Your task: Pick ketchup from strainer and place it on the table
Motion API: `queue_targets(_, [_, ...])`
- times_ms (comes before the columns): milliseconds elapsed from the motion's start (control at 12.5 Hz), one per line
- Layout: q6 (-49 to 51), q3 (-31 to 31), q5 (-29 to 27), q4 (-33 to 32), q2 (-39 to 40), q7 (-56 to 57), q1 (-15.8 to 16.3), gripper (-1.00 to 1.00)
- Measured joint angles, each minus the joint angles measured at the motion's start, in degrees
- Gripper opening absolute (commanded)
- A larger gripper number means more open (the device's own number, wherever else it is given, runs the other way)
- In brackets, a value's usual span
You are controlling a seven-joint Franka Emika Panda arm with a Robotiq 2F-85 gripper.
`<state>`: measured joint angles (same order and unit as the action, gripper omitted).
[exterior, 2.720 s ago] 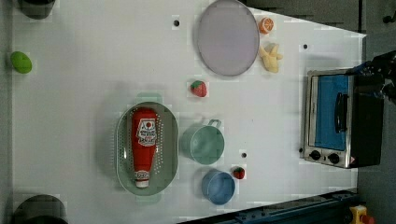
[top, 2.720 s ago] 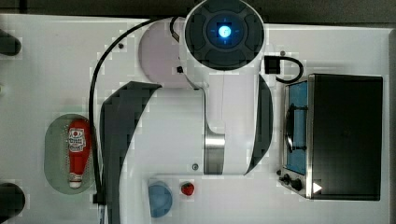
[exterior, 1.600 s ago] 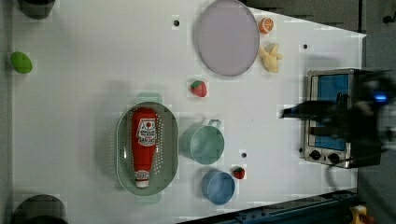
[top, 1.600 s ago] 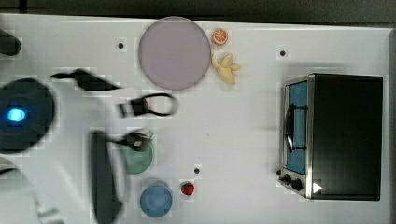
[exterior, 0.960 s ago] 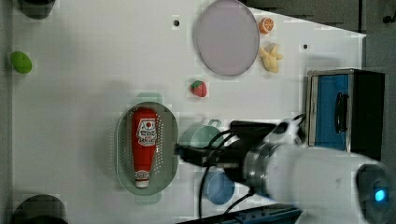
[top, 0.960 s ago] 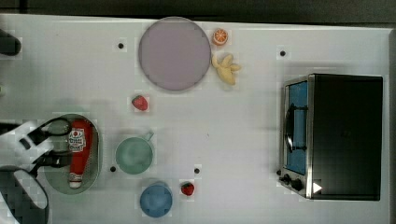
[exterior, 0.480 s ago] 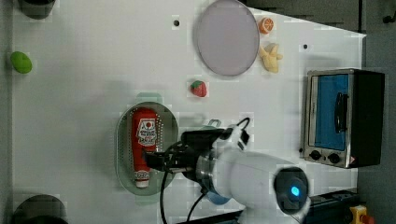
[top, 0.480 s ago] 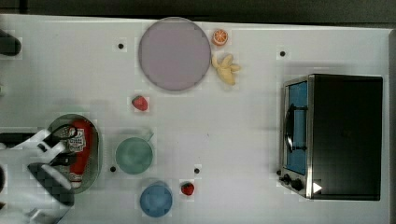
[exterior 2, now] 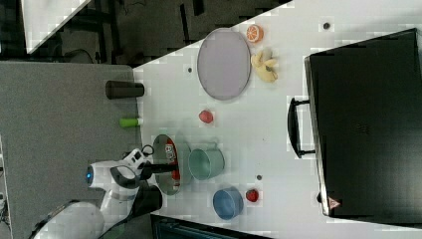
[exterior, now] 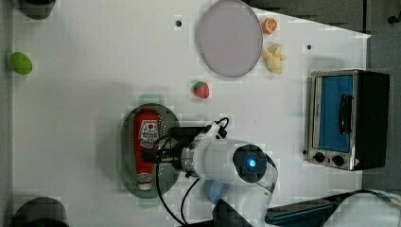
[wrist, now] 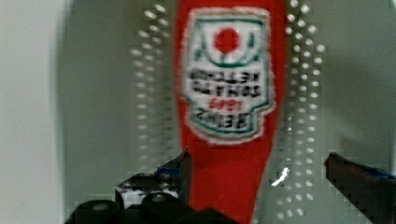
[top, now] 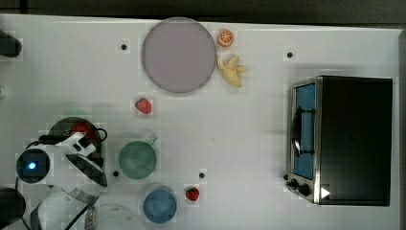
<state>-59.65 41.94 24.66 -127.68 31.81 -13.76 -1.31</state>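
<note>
Wrist view puts the ketchup [wrist: 226,107] lying flat on the dotted floor of the strainer [wrist: 112,93], label up, with the claw [wrist: 257,179] spread open astride the bottle's narrowing part: one finger [wrist: 180,170] sits right beside the red body, the other [wrist: 359,177] stands apart from it over the perforations. Left view shows the same bottle [exterior: 146,142] lengthwise in the oval strainer [exterior: 127,156], white cap toward the left view's bottom, and the arm [exterior: 227,163] reaching across from the left view's right so that the claw [exterior: 156,153] hangs over the bottle's lower half. On the tabletop [exterior: 85,71] nearby are a strawberry [exterior: 201,90], a grey plate [exterior: 229,38], an orange slice [exterior: 268,25], a banana [exterior: 274,57] and a toaster oven [exterior: 347,118]. Top view adds a green cup [top: 138,159] just beside the strainer [top: 67,125], a blue cup [top: 160,204] and a second strawberry [top: 192,193].
</note>
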Motion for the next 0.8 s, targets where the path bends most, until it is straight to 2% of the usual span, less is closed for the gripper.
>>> queue_targets(240, [-1.23,-0.76,5.92,2.01,4.08,-4.05,0.08,1.0])
queue_targets(320, [-0.95,-1.29,7.04,2.57,4.56,-5.64,0.62,0.92])
queue_targets(560, [-0.84,-3.11,10.34,6.49,6.55,-7.85,3.48,0.19])
queue_targets(640, [-0.84,-3.78,10.25,6.83,6.71,-7.97,4.26,0.13])
queue_targets(800, [-1.01,-3.58,10.48,6.83,6.41,-8.2,4.42,0.13])
